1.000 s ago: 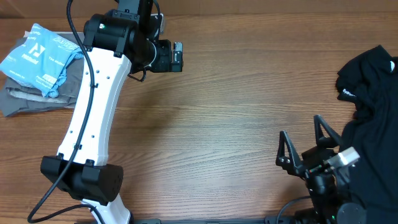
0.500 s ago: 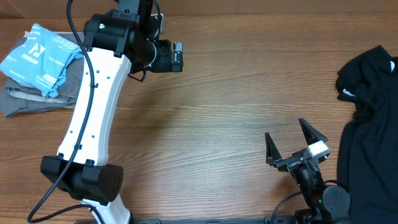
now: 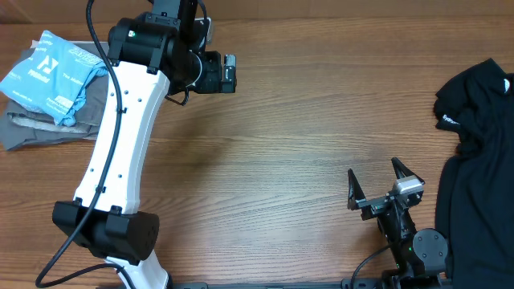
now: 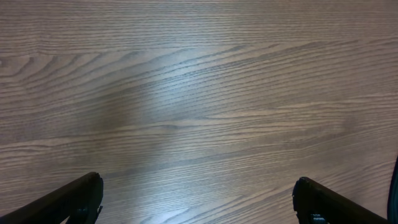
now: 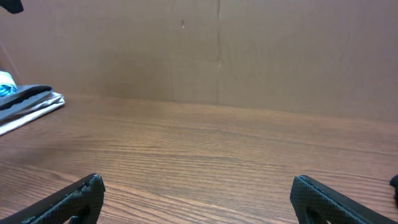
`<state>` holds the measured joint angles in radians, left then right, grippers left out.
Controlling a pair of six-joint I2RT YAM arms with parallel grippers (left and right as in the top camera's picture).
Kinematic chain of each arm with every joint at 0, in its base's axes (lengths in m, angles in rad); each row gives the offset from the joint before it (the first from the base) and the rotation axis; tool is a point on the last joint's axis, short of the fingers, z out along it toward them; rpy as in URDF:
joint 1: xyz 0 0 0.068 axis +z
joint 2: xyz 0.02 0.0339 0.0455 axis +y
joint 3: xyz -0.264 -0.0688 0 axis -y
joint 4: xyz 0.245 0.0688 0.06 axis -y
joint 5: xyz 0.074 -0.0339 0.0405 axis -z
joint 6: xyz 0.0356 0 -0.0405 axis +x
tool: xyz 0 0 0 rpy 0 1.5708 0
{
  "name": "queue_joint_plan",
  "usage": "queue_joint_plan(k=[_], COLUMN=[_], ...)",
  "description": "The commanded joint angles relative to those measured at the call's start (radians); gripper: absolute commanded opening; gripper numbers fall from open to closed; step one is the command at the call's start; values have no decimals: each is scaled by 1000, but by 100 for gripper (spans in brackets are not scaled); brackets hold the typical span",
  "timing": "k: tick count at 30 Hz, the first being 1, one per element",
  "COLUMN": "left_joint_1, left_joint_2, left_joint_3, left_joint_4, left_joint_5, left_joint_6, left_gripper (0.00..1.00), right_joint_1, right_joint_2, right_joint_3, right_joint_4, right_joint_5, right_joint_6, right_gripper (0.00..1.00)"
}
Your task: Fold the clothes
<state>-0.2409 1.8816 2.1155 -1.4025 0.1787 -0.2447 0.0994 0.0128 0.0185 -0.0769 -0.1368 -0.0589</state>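
A: Where is the T-shirt found, and how are the claws set?

B: It is seen as a compact, loosely folded bundle laid on the grey trousers. That is well apart from the left claw, on the side turned away from the other arm. The left claw is held wide apart over bare table, with nothing between its jaws. Further along, the right claw is likewise spread wide and empty. A black garment lies near it on its outer side and is not touched.

A: What could go wrong from here?

B: Three risks are judged likely. Because the T-shirt rests directly on the trousers, both layers could be pinched together if the left claw is lowered too deep. The trousers would then be dragged along. If only one edge of the bundle is gripped, it could be pulled open unevenly and bunched further. The black garment could also be snagged, or taken for the wrong item, if the right claw is swung outward.

A: And containers?

B: None is shown. No bin, basket or tray is in view, so nothing can be reported as held in one. The garments are carried by the table alone.
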Motion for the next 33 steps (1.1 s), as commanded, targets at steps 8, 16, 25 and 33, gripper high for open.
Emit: queue_joint_plan(k=[8, 16, 25, 33], left_joint_1=[0, 0, 0, -20], left_joint_2=[8, 8, 8, -35], left_joint_3=[-2, -2, -2, -2], left_joint_4=[0, 0, 0, 0], left_joint_5=[-6, -6, -6, -6], left_joint_6=[-14, -14, -14, -14], left_gripper=[100, 100, 100, 100], right_joint_1=[-3, -3, -3, -3], right_joint_2=[-10, -10, -10, -10], right_joint_3=[-11, -11, -11, -11], right_joint_4=[3, 3, 4, 4], right_joint_5=[16, 16, 16, 16], right_joint_6=[-10, -10, -9, -9], right_gripper=[100, 100, 100, 100])
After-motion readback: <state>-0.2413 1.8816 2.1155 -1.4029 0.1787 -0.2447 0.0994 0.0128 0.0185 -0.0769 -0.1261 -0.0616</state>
